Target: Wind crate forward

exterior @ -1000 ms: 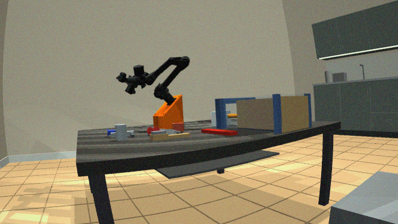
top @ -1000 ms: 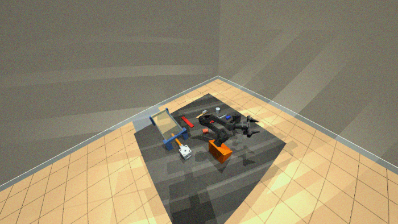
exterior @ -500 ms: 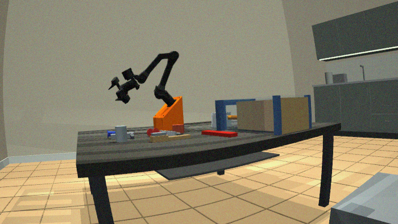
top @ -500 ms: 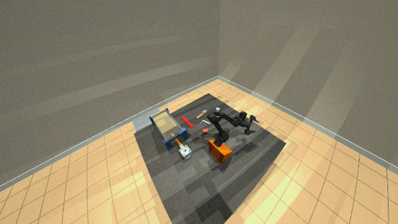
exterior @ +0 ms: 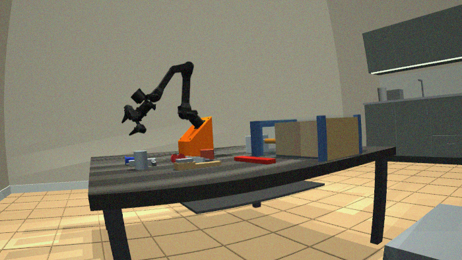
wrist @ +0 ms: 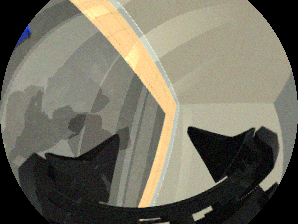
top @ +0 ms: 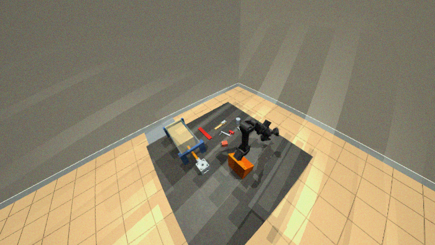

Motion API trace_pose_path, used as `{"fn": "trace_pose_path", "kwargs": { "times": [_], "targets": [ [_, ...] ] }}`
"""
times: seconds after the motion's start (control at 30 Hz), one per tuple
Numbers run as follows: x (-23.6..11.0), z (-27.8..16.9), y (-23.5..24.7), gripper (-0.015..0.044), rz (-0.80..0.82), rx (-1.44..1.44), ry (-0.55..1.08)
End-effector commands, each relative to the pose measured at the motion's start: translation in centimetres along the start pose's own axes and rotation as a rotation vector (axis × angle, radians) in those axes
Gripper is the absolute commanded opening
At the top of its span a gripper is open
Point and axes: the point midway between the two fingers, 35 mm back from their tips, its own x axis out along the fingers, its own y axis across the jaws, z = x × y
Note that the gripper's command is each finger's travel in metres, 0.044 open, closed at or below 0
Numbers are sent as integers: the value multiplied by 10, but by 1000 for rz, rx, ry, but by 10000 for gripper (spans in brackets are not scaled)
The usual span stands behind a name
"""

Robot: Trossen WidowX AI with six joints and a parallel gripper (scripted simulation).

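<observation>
My gripper [top: 272,135] [exterior: 127,129] [wrist: 154,133] is open and empty, high above the bench and away from the tools. The tan crate [top: 181,134] [exterior: 287,138] sits flat inside the clear-panelled rack, with a gap between its front and the blue mouth frame [top: 192,149] [exterior: 257,142]. An orange strap [top: 194,155] [exterior: 269,140] runs from it to the white winch [top: 202,164] [exterior: 248,143], which has a dark round hole on top. A grey bent tool with a red part [top: 231,132] and a blue-ended tool [exterior: 129,160] lie on the bench; I cannot tell which is the winch handle.
A red bar [top: 205,133] [exterior: 255,160] lies beside the rack. A tan-handled tool [top: 220,125] [exterior: 211,163], a red block [top: 224,143] [exterior: 207,154] and a grey cylinder [top: 238,120] [exterior: 140,160] are also on the bench. The orange arm base [top: 240,166] [exterior: 198,145] stands near the winch.
</observation>
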Motion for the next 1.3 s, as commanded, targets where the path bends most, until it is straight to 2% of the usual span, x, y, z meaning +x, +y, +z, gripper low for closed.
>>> {"fn": "trace_pose_path", "kwargs": {
  "times": [0.0, 0.27, 0.63, 0.93, 1.27],
  "targets": [
    [6, 46, 61, 440, 241, 369, 15],
    [-7, 82, 114, 440, 418, 595, 72],
    [-47, 126, 185, 440, 596, 942, 255],
    [-90, 150, 236, 440, 655, 1186, 454],
    [-147, 166, 286, 440, 645, 1412, 670]
  ]
}}
